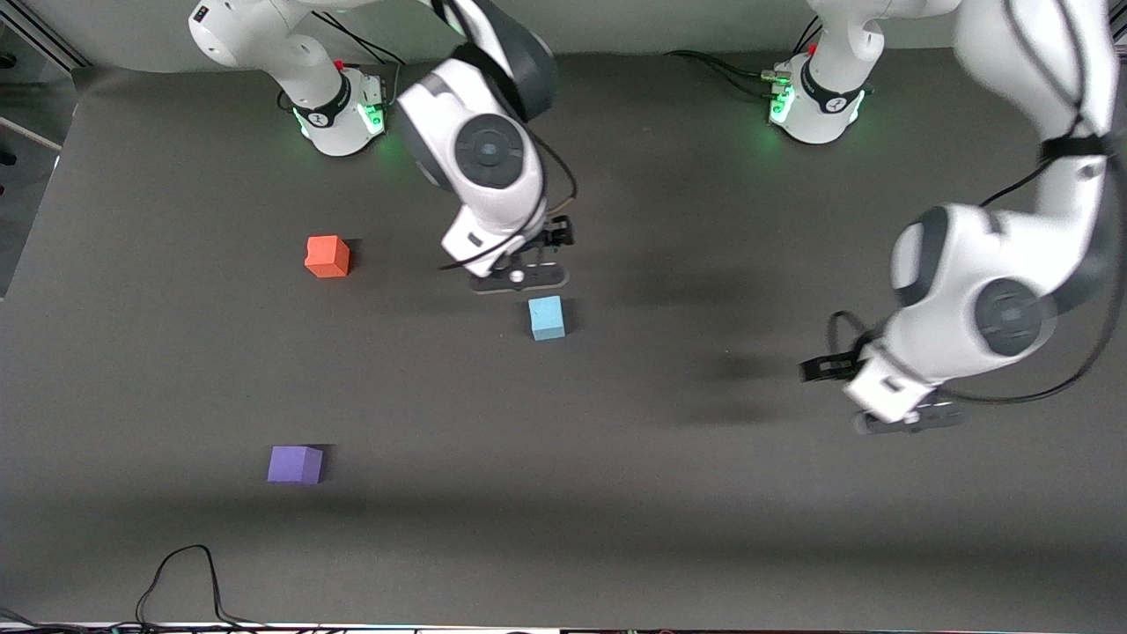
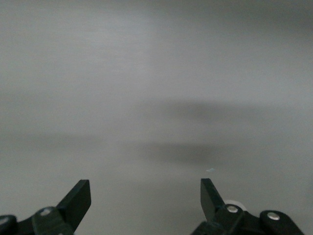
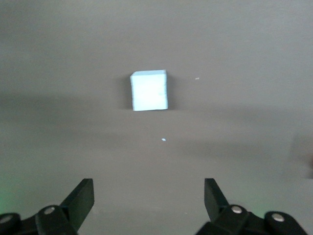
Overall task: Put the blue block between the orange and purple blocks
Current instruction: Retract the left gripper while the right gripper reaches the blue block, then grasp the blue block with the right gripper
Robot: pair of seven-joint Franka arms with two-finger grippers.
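- Currently the right gripper (image 3: 148,200) hangs spread wide over bare table (image 1: 669,493) just beside the blue block (image 1: 547,318); block untouched, mid-table.
- Orange block (image 1: 327,256) and purple block (image 1: 295,464) sit well apart, toward the right arm's end.
- Risk: an off-centre descent could nudge the cube or clip its edge.
- Left gripper (image 2: 145,200) moves, spread, holding nothing.

Blue block (image 1: 547,317) lies on the table near the right gripper (image 1: 519,280).

A dark grey mat (image 1: 669,493) covers the table under even light.
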